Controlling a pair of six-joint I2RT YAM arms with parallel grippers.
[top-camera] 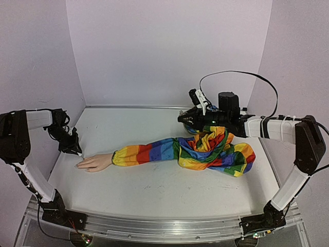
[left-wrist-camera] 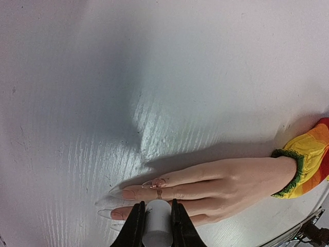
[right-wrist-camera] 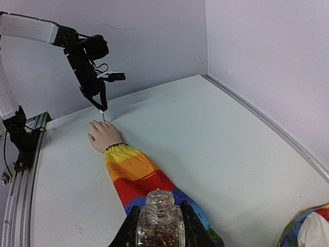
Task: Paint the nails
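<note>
The pale mannequin hand [top-camera: 95, 162] lies flat at the table's left, ending a rainbow-striped sleeve [top-camera: 169, 150]. Its long pointed nails [left-wrist-camera: 121, 192] point left. My left gripper [left-wrist-camera: 157, 221] is shut on a white brush cap [left-wrist-camera: 157, 226] just above the fingers. The brush tip [left-wrist-camera: 159, 194] touches a finger beside a glittery blob [left-wrist-camera: 154, 182]. In the top view the left gripper [top-camera: 77, 149] hovers over the fingertips. My right gripper [right-wrist-camera: 160, 226] is shut on a small, open clear glass bottle [right-wrist-camera: 160, 221] of glitter polish, held above the bunched sleeve [top-camera: 216, 149].
Purple walls close in the white table [top-camera: 154, 190] at the back and both sides. A metal rail [top-camera: 154, 226] runs along the near edge. A black cable [top-camera: 241, 74] loops over the right arm. The left arm shows in the right wrist view [right-wrist-camera: 87, 56].
</note>
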